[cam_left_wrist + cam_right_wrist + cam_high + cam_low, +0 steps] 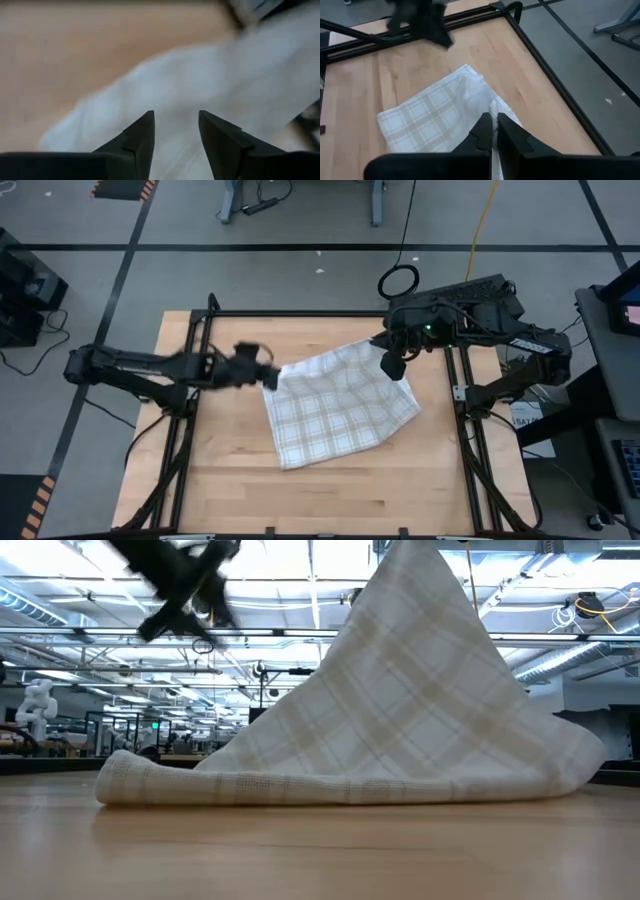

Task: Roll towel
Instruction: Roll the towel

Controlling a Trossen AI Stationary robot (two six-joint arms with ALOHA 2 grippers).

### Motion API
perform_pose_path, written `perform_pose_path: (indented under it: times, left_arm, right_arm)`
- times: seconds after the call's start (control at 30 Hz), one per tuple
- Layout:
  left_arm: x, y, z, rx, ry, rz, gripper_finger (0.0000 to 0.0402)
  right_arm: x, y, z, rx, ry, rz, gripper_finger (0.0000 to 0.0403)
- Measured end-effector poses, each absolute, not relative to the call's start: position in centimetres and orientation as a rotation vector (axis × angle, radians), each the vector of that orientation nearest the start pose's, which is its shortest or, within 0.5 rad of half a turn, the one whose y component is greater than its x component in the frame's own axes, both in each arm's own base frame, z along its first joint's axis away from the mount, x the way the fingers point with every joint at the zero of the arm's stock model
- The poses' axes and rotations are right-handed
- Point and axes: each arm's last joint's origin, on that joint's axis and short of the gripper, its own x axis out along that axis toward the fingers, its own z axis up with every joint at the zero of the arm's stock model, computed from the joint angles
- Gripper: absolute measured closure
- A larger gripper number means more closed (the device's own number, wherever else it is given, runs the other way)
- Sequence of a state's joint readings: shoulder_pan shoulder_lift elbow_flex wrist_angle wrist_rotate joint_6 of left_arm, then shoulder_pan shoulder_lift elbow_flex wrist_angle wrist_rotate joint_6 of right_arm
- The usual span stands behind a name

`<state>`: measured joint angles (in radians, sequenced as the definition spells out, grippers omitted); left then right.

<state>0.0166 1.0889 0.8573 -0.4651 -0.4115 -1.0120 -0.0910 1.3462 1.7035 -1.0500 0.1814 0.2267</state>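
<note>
Dark fingers of the right gripper pinch one corner of the towel, holding it raised so the cloth slopes like a tent down to the wooden counter. White with a tan-grey check, the towel lies near the counter's middle. At its opposite edge hovers the left gripper, fingers parted and grasping nothing.

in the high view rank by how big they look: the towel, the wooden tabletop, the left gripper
1. Wooden tabletop, largest.
2. Towel, partly lifted by the right gripper, so some of its spread is hidden.
3. Left gripper, smallest.
</note>
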Motion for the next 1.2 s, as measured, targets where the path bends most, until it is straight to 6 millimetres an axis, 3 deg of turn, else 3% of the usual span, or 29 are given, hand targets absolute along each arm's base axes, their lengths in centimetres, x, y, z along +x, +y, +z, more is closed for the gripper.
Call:
perform_pose_path:
  times: [0.17, 0.3, 0.5, 0.6, 0.7, 0.9, 1.07, 1.2]
  left_arm:
    - [23.7, 6.1, 33.7, -0.764, 0.278, 0.595, 0.0244]
    - [25.1, 9.7, 36.5, -0.716, 0.205, 0.515, 0.0244]
    - [26.1, 11.7, 39.6, -0.517, 0.094, 0.534, 0.0244]
    - [27.2, 12.9, 39.2, -0.530, 0.127, 0.523, 0.0244]
    - [28.8, 14.3, 37.1, -0.592, 0.250, 0.393, 0.0238]
    - [31.4, 15.3, 34.7, -0.640, 0.300, 0.118, 0.0180]
    - [32.2, 15.5, 35.5, -0.593, 0.197, 0.019, 0.0125]
    - [32.8, 14.6, 36.3, -0.541, 0.139, -0.089, 0.0113]
  right_arm:
    - [25.3, -2.8, 43.4, 0.207, 0.689, -0.351, 0.0401]
    - [26.2, -2.9, 42.7, 0.204, 0.716, -0.356, 0.0401]
    - [26.8, -3.0, 42.3, 0.191, 0.736, -0.354, 0.0401]
    - [26.8, -3.0, 42.3, 0.191, 0.736, -0.355, 0.0401]
    - [26.8, -3.0, 42.3, 0.191, 0.735, -0.355, 0.0401]
    - [26.8, -3.0, 42.3, 0.157, 0.742, -0.342, 0.0401]
    - [26.8, -3.0, 42.3, 0.125, 0.748, -0.330, 0.0401]
    - [26.8, -3.0, 42.3, 0.118, 0.750, -0.327, 0.0401]
